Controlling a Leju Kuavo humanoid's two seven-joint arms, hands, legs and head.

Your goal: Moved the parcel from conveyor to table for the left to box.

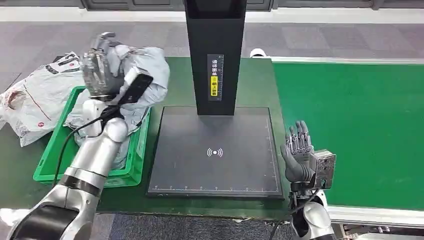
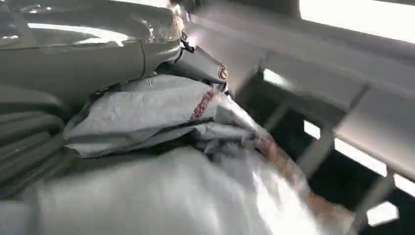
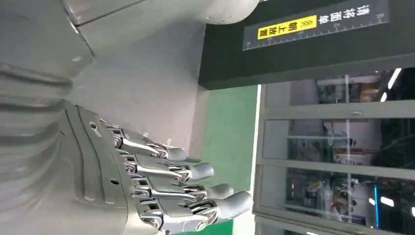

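Crinkled grey plastic parcel (image 1: 145,67) gripped by left hand (image 1: 100,70).

1. The parcel (image 1: 145,67) is a soft grey plastic mailer bag, crumpled and creased.
2. It is raised over the green box (image 1: 132,165), gripped by the left hand (image 1: 100,70), and its lower folds hang down towards the box.
3. In the left wrist view the parcel (image 2: 161,105) shows wrinkled grey film with a reddish printed mark.
4. The box is a green plastic crate on the table's left side, with other pale bags inside it.
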